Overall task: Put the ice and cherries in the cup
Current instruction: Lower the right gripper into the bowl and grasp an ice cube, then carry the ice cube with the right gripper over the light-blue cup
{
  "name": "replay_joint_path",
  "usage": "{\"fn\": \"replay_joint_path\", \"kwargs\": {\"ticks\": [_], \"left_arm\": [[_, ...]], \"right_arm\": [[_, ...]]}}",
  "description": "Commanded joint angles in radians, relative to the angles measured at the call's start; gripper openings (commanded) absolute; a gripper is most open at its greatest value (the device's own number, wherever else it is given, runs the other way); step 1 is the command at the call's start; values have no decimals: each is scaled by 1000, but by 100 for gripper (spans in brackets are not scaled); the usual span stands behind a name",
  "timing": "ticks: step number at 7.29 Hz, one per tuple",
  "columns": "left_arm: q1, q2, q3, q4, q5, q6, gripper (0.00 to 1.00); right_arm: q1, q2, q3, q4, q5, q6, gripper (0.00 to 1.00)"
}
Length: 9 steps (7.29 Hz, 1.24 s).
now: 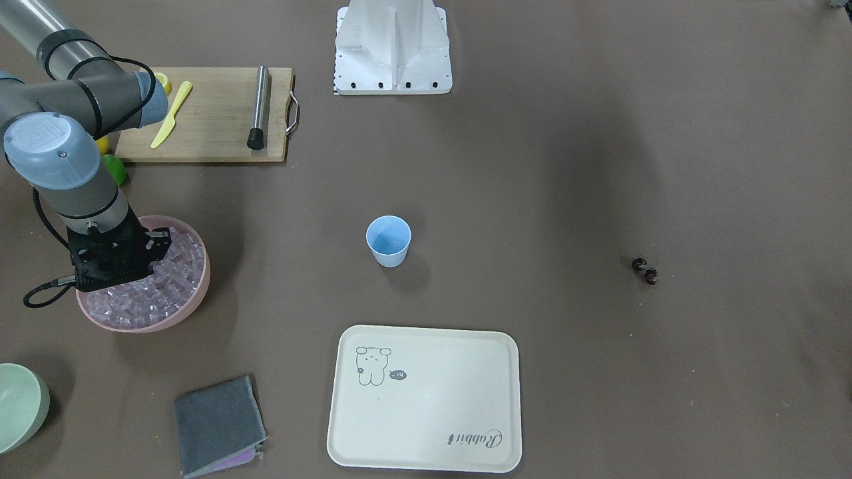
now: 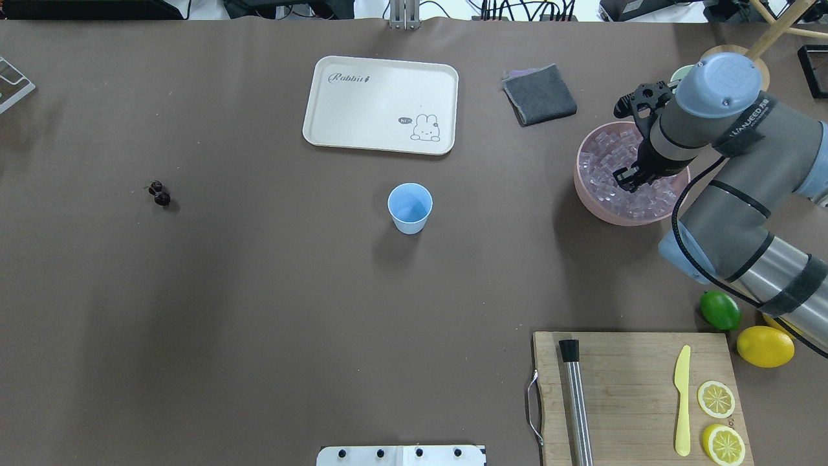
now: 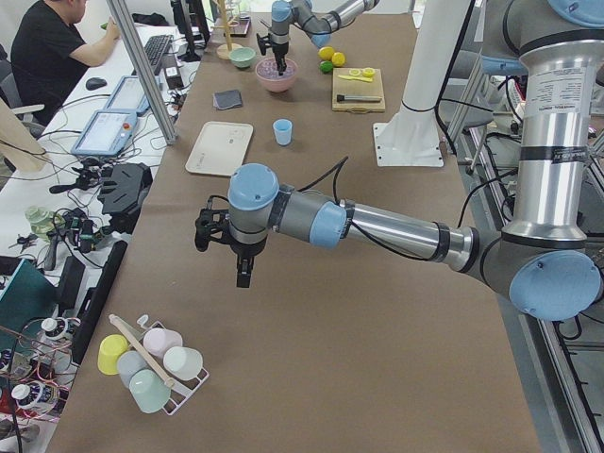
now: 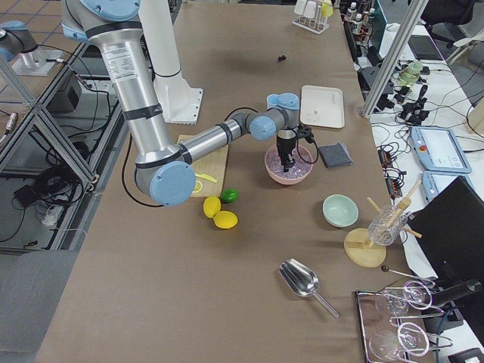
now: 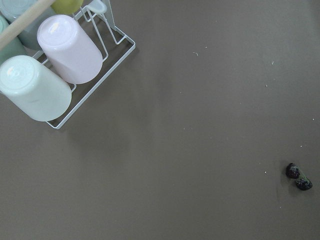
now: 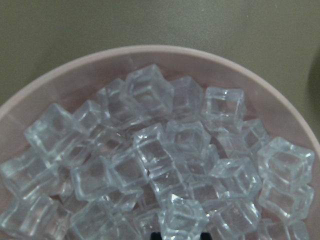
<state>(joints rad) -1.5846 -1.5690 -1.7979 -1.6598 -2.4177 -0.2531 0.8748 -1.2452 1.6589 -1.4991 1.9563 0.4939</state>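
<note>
The light-blue cup stands upright mid-table, also in the overhead view. The ice is heaped in a pink bowl. My right gripper is down in that heap. In the right wrist view its two fingertips sit close on either side of one ice cube. The cherries lie far from the cup on my left side, also in the left wrist view. My left gripper hangs above the table near them; I cannot tell whether it is open or shut.
A cream tray lies beyond the cup. A grey cloth is near the bowl. A cutting board holds a muddler, a yellow knife and lemon slices. A lime, a lemon and a cup rack are there.
</note>
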Motion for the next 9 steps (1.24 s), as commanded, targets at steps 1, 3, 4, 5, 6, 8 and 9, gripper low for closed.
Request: {"fn": "replay_joint_path", "kwargs": {"ticks": [1,3,4,5,6,8,9], "left_arm": [[0,-2,0,0,0,0,98],[2,-3,3,0,0,0,98],[2,-5,6,0,0,0,98],[2,-6,11,0,0,1,98],[2,-6,15,0,0,1,98],[3,-6,17,0,0,1,98],[3,-8,17,0,-1,1,98]], "right_arm": [[22,53,33,-103,25,0,13],[35,249,45,-310,48,12,13],[35,344,45,-398,80,41,13],[24,418,35,-435,90,119,13],[-32,511,-34,-434,84,244,13],[-150,672,-171,-425,30,438,13],[-190,679,-209,-329,10,487,13]]}}
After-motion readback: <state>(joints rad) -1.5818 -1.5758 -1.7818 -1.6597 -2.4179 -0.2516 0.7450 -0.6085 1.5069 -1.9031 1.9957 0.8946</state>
